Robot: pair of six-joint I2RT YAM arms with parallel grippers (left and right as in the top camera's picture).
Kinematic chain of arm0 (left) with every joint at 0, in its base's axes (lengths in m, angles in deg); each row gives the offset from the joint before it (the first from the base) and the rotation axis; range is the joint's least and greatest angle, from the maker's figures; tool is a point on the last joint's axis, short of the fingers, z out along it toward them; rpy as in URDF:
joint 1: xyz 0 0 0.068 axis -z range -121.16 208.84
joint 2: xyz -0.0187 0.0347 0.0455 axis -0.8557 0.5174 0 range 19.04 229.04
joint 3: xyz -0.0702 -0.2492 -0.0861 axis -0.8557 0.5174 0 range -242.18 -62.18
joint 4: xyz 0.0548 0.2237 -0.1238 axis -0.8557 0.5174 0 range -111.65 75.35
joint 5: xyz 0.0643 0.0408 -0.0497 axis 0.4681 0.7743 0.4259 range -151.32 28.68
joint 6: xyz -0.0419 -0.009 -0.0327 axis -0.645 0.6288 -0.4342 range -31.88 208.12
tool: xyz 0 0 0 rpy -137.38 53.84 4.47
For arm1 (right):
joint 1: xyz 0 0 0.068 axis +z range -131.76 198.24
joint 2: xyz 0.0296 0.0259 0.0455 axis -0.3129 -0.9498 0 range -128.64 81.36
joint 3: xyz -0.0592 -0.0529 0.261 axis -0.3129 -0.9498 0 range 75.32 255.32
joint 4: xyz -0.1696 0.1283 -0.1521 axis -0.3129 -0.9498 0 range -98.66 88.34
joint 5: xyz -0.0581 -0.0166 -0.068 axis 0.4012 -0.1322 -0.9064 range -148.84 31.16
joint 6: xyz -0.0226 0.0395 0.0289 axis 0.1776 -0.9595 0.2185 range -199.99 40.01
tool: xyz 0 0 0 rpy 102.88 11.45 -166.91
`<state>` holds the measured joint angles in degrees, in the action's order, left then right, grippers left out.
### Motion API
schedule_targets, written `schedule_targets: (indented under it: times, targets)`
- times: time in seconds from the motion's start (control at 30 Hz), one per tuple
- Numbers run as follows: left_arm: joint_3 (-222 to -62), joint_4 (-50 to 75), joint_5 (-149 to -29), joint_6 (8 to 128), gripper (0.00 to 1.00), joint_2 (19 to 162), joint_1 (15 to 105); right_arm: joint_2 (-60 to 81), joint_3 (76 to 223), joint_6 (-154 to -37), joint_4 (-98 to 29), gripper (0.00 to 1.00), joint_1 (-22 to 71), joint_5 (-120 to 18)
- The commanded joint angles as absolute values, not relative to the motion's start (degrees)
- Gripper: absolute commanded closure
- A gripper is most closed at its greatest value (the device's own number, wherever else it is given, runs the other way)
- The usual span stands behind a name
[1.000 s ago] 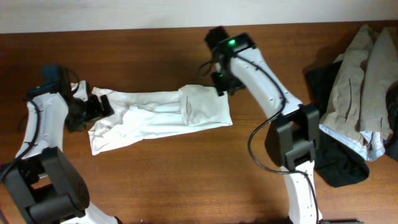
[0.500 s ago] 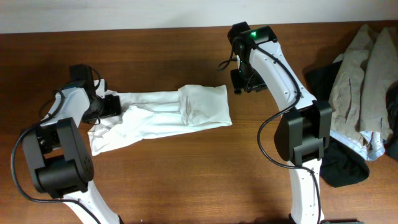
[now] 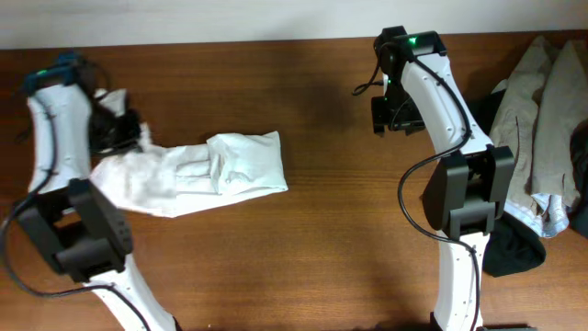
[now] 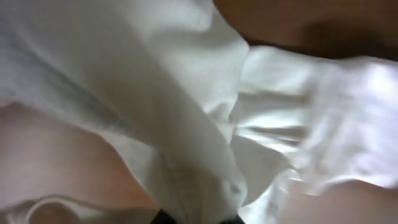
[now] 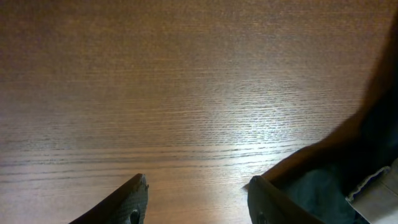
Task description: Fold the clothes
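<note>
On the left half of the wooden table (image 3: 312,248), toward nine o'clock from its middle, the white T-shirt (image 3: 216,170) is spread as a long, rumpled band. Its free end, doubled over into a squarish flap, points to three o'clock. Its other end is drawn up off the wood toward ten o'clock, where it is met by the left gripper (image 3: 118,133). From that gripper the cloth runs away toward four o'clock.

Seen from the left wrist, almost the whole view is filled with white folds, which are gathered down to a sliver of dark fingertip at six o'clock. The jaws are taken to be clamped on the T-shirt's edge, though the pinch itself is hidden by cloth.

The right gripper (image 3: 388,112) is held over bare wood at about one o'clock from the table's middle, well apart from the T-shirt, which lies at its eight o'clock. In the right wrist view its two dark fingers are seen spread apart with only wood grain between them.

At three o'clock on the table a beige-grey garment (image 3: 537,110) is heaped over a black garment (image 3: 501,244), whose dark edge is also caught at four o'clock in the right wrist view.
</note>
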<state>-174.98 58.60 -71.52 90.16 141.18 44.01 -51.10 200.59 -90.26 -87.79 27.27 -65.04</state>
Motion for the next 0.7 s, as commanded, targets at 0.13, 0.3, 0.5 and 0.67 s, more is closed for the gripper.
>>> schedule_targets:
  times: [0.13, 0.3, 0.5, 0.67]
  targets:
    - [-175.7, 43.78, -68.61, 82.91, 0.96, 142.98, 73.72, -49.22, 201.53, -88.4, -89.1, 0.44, 27.38, -65.48]
    - [-175.7, 42.32, -64.48, 82.91, 0.9, 146.61, 81.72, -49.22, 201.53, -87.72, -90.2, 0.44, 27.38, -65.5]
    - [-177.8, 54.12, -78.01, 85.24, 0.25, 145.99, 82.13, -49.22, 201.53, -86.45, -90.17, 0.44, 27.36, -64.99]
    - [-189.44, 57.16, -78.1, 86.38, 0.19, 144.14, 72.78, -49.22, 201.53, -71.35, -89.28, 0.44, 27.95, -44.41]
